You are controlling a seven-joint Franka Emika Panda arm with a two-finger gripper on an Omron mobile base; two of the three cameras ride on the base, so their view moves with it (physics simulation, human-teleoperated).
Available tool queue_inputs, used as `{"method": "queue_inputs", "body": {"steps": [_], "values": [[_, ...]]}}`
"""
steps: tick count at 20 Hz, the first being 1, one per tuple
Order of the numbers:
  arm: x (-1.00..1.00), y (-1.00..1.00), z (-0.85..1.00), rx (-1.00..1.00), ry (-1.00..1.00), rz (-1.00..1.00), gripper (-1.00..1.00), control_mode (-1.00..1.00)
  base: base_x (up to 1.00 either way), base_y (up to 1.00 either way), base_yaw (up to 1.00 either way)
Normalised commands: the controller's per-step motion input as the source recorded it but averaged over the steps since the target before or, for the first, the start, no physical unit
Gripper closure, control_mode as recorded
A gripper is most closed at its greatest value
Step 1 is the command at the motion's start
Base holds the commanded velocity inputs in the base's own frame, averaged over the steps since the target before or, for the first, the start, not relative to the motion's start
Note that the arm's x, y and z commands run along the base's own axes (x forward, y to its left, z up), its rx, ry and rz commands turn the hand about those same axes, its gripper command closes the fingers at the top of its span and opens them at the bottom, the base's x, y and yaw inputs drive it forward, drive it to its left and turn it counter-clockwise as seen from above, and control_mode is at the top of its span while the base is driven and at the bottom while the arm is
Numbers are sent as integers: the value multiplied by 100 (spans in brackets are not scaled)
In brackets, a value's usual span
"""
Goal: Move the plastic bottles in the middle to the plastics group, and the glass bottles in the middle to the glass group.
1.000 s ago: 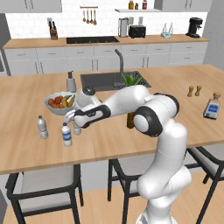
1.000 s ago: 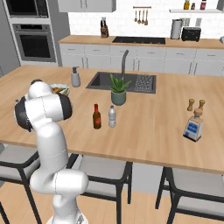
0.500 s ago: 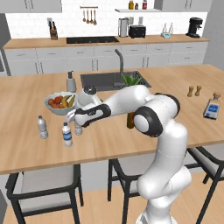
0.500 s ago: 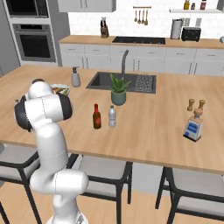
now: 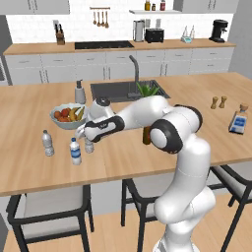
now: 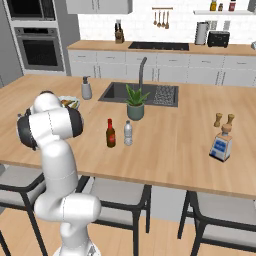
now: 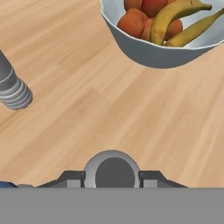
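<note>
My gripper (image 5: pixel 86 135) is shut on a clear plastic bottle (image 5: pixel 89 145), low over the counter beside the plastics group: a blue-labelled water bottle (image 5: pixel 75 151) and a plain clear one (image 5: pixel 47 143). In the hand view the held bottle's grey cap (image 7: pixel 112 168) sits between my fingertips (image 7: pixel 70 178), and the plain clear bottle (image 7: pixel 12 85) stands to the left. Another plastic bottle (image 6: pixel 128 133) and the dark brown glass bottle (image 6: pixel 110 133) with a red neck stand mid-counter. The flat blue-labelled bottle (image 6: pixel 221 144) of the glass group is far right.
A fruit bowl (image 5: pixel 62 122) with bananas and oranges sits just behind the gripper. A potted plant (image 6: pixel 135 102) stands by the sink (image 6: pixel 119 91), a soap dispenser (image 6: pixel 86 89) to its left. Two wooden shakers (image 6: pixel 223 120) stand near the flat bottle.
</note>
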Motion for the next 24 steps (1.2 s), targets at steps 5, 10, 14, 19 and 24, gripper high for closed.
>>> {"method": "queue_inputs", "body": {"steps": [5, 10, 14, 19, 24], "values": [[0, 0, -26, 0, 0, 2, 100, -100, 0, 0, 0], [0, 0, -3, 0, 0, 0, 100, -100, 0, 0, 0], [0, 0, 0, 0, 0, 0, -100, -100, 0, 0, 0], [0, 0, 6, 0, 0, 0, -100, -100, 0, 0, 0], [-4, -1, 31, 0, 0, 0, -100, -100, 0, 0, 0]]}}
